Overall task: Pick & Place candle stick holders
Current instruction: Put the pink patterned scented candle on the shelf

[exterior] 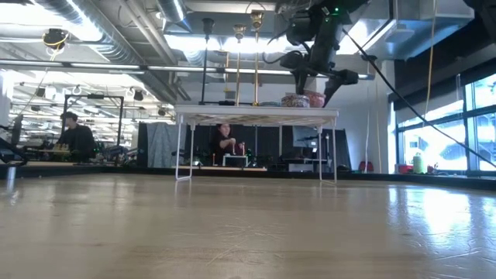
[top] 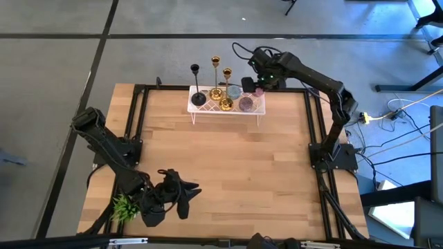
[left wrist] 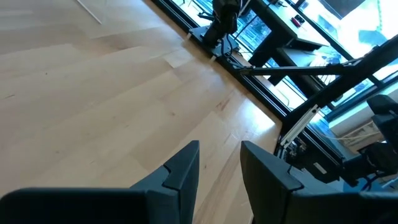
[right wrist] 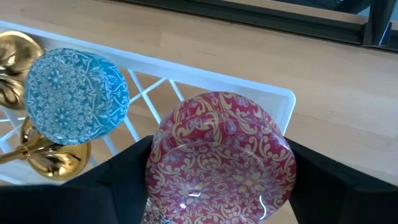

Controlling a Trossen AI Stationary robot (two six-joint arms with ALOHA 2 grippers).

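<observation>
Three candle stick holders stand by their round bases on a white wire rack [top: 257, 109] at the table's far middle: one black [top: 197, 86] and two gold [top: 216, 77] [top: 226, 88]. They also show in the low view, black [exterior: 206, 62] and gold [exterior: 238, 66] [exterior: 255, 58]. My right gripper [top: 255, 83] is closed over the rack's right end. Its fingers [right wrist: 124, 171] stand on either side of a red patterned round tin [right wrist: 221, 149], beside a blue tin [right wrist: 74, 96]. My left gripper [left wrist: 221, 168] is open and empty at the table's near left [top: 187, 196]. My right gripper comes down from above with one finger [right wrist: 320, 174] on each side of the red tin's round wall [right wrist: 283, 155]. The tin stands on the rack. The fingers grip it.
A small green plant [top: 124, 206] lies at the near left corner, beside my left arm. A gold base [right wrist: 53, 158] stands close to the blue tin. Bare wood [top: 228, 166] spreads between the rack and the near edge. People sit in the room beyond [exterior: 225, 143].
</observation>
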